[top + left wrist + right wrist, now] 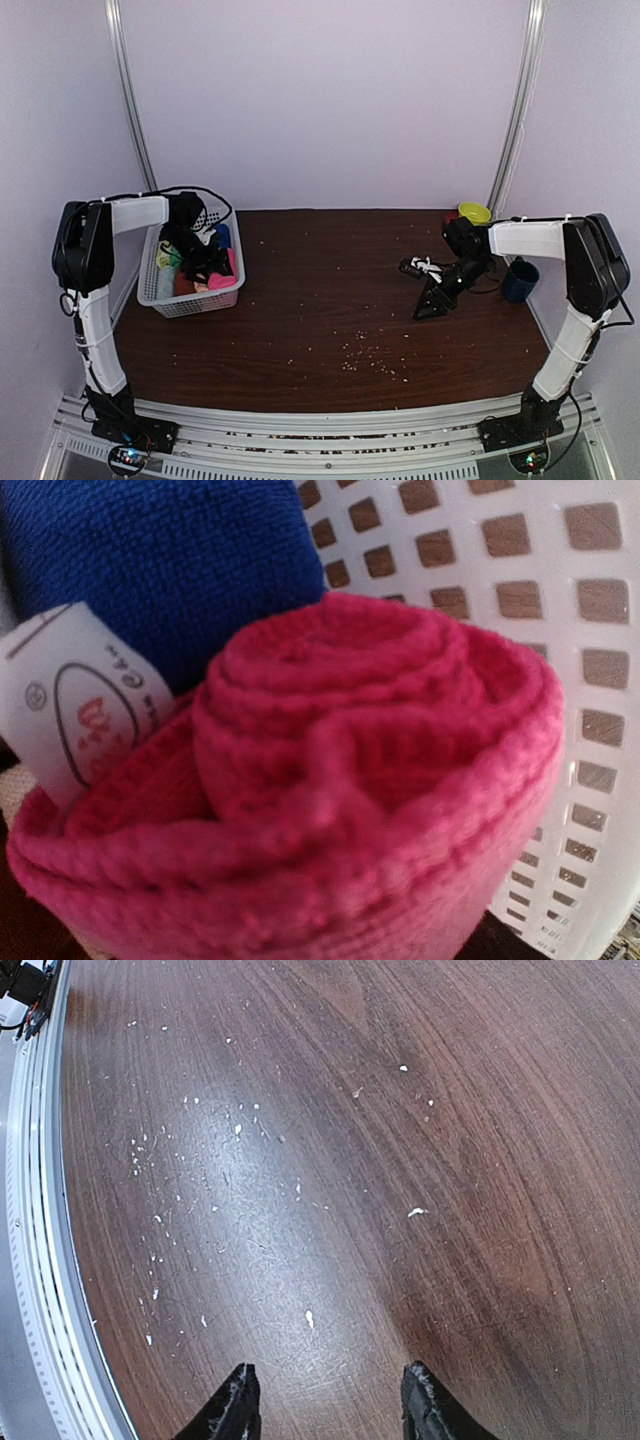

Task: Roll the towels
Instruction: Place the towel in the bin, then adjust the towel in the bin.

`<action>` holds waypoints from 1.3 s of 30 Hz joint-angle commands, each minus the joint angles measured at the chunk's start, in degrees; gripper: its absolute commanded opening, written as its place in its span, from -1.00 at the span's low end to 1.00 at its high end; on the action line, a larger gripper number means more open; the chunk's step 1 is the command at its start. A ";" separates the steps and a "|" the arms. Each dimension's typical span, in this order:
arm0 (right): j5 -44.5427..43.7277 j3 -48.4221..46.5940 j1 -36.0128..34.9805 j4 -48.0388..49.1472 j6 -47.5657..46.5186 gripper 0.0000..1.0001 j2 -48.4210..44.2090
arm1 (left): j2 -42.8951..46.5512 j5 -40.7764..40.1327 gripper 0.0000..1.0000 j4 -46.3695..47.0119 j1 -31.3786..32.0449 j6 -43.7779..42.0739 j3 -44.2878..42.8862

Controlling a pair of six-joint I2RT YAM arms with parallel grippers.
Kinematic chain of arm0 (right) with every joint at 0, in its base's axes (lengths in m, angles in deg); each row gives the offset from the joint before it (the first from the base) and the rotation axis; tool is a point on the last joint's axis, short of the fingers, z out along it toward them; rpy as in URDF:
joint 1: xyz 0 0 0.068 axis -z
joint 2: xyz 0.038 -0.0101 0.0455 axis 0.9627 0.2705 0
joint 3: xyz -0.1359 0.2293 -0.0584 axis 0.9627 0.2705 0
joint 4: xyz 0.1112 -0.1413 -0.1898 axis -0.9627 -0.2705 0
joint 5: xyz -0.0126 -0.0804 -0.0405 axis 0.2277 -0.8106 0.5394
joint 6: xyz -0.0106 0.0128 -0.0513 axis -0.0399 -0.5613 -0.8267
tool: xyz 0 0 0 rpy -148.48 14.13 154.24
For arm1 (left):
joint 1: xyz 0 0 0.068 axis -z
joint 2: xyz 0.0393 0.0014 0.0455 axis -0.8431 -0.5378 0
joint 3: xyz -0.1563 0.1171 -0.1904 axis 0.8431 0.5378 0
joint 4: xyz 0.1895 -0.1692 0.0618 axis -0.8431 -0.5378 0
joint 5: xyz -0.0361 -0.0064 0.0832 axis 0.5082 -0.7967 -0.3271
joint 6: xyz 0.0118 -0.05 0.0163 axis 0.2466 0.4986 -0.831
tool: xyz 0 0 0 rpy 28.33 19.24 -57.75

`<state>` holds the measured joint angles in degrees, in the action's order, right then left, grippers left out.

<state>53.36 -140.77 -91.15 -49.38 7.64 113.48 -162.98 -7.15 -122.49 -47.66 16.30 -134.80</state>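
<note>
Tabletop (420,1140) shows between the parted, empty jaws of the right gripper (330,1375). Left gripper (205,265): jaws unreadable, pink towel (360,780) rolled just ahead in the basket (560,630). Apparently stowing; next, lift clear.

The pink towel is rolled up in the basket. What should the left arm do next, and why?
Probably lift the left gripper straight up out of the basket. The pink towel looks fully rolled and sits inside beside the blue towel, so that one seems done; rising straight should avoid snagging the roll.
</note>
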 commanded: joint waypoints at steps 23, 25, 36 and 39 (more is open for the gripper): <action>0.24 -1.37 0.23 -0.49 0.17 -0.04 -1.08 | 6.75 -7.19 0.20 2.97 -0.68 2.84 -3.30; 0.24 -1.45 0.30 -0.59 0.13 -0.05 -1.09 | 6.17 -6.51 0.08 4.07 -0.66 3.22 -3.08; -0.01 -1.51 0.26 -0.60 0.13 -0.08 -0.89 | 1.81 -9.88 0.01 6.44 1.03 3.21 2.14; -0.02 -1.52 0.23 -0.60 0.04 -0.08 -0.77 | 1.28 -10.98 0.02 6.55 1.80 3.02 2.75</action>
<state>53.36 -140.77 -91.15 -49.38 7.64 113.48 -159.36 -15.32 -115.84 -47.18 19.53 -134.08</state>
